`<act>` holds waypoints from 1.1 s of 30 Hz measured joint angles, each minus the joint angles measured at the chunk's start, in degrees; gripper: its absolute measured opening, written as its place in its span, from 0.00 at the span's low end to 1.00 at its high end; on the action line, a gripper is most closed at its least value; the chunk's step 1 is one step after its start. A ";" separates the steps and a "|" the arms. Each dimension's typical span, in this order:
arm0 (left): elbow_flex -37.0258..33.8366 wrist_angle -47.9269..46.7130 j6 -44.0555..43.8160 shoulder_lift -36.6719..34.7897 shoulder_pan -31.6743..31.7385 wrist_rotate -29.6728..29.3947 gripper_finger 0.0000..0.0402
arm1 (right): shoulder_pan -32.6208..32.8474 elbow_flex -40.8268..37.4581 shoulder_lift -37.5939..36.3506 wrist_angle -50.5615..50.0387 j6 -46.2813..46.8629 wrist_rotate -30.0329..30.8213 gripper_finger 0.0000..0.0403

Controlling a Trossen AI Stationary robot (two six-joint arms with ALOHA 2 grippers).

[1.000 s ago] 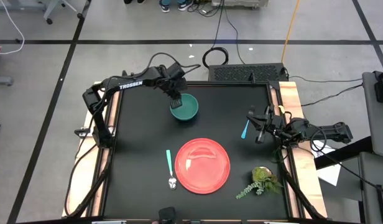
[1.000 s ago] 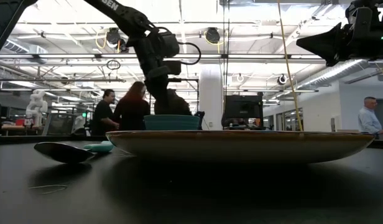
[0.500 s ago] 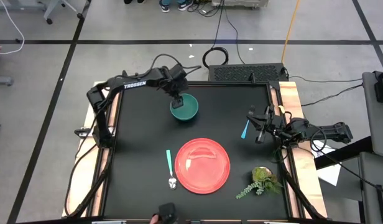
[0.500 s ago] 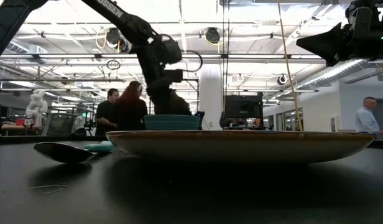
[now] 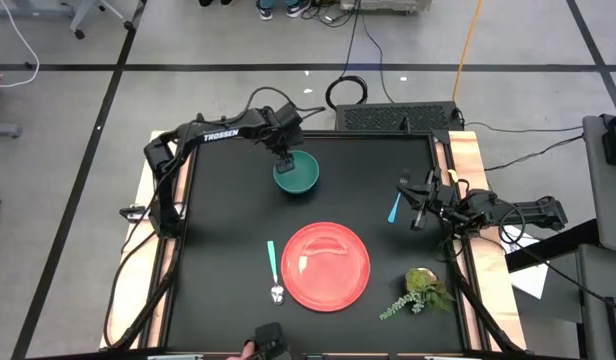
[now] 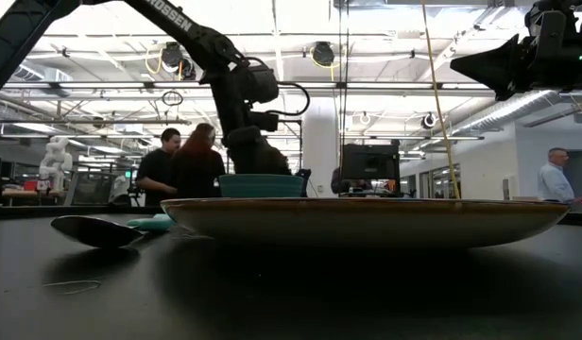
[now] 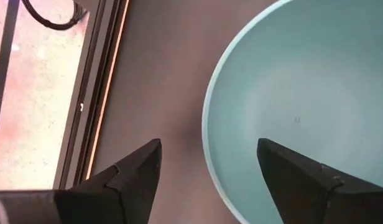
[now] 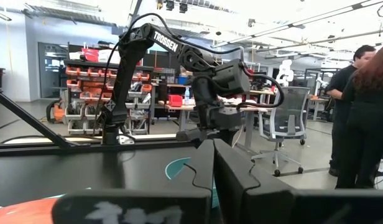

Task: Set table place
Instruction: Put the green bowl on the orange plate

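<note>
The red plate lies flat on the black table, near its front middle, and fills the low view. A green bowl stands behind it. My left gripper is open over the bowl's far-left rim. One finger stands outside the bowl and one over its hollow; I see no touch. My right gripper is shut and empty, above the table's right side, beside a teal utensil.
A spoon with a teal handle lies left of the plate. A small potted plant lies at the front right. People stand in the room beyond the table. Bare tabletop lies between bowl and plate.
My left arm has shifted a little toward the table's right, and its gripper has stayed open over the bowl's rim. The bowl and the plate have not moved.
</note>
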 joint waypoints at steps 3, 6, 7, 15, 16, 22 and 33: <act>0.00 -0.78 -0.39 0.49 0.53 1.71 0.68 | 0.00 0.00 -0.01 0.00 0.02 -0.01 0.00; 0.04 -0.81 -1.35 0.94 0.71 2.88 0.68 | -0.01 0.00 0.01 0.00 0.02 -0.01 0.00; 0.04 -1.00 -1.36 1.07 0.74 2.85 0.68 | -0.01 0.00 -0.01 0.06 0.03 0.00 0.00; 0.07 -0.69 -1.38 1.10 0.81 2.72 0.68 | -0.01 0.00 0.00 0.04 0.38 -0.01 0.00; 0.07 -0.77 -1.38 1.11 0.80 2.72 0.68 | 0.00 0.00 0.01 0.02 0.36 -0.01 0.00; 0.07 -1.59 -1.77 2.09 0.81 2.84 0.68 | -0.01 0.00 0.01 0.02 0.34 -0.02 0.00; 0.04 -0.59 -1.52 2.96 0.81 2.90 0.67 | -0.01 0.00 0.01 0.02 0.42 0.00 0.00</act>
